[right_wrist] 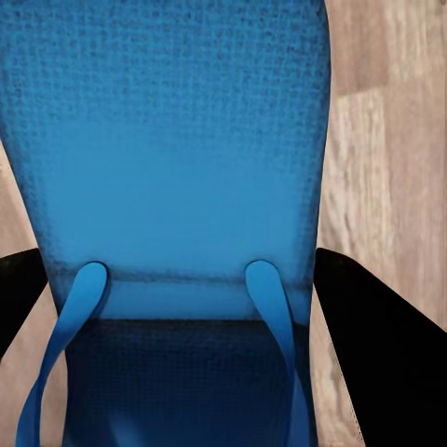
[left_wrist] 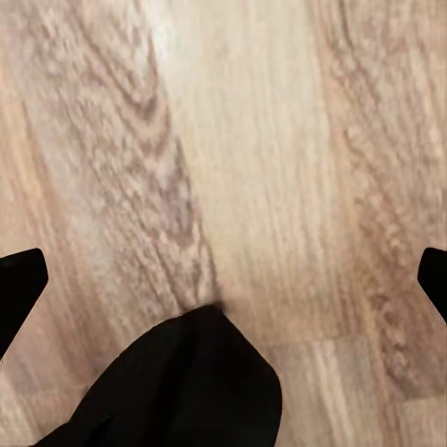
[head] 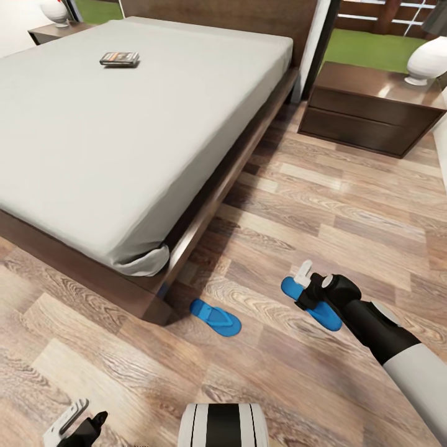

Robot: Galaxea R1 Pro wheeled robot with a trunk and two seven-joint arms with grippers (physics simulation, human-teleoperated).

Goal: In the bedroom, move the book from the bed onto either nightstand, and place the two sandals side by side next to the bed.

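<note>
In the head view, the right gripper (head: 308,287) is seen holding one sandal (head: 310,304) above the wood floor (head: 347,205), while the other sandal (head: 215,316) lies well to its left by the corner of the bed (head: 124,143), and the book (head: 119,58) rests far ahead on the mattress with a nightstand (head: 366,105) beyond. In the left wrist view, the left gripper (left_wrist: 223,279) is shown spread open over bare planks, holding nothing. In the right wrist view, the sandal (right_wrist: 177,158) is framed between the dark fingers (right_wrist: 372,317), which flank its edges and are closed on it; the sandal step is judged in hand, and next a carry toward the other sandal is called for.
</note>
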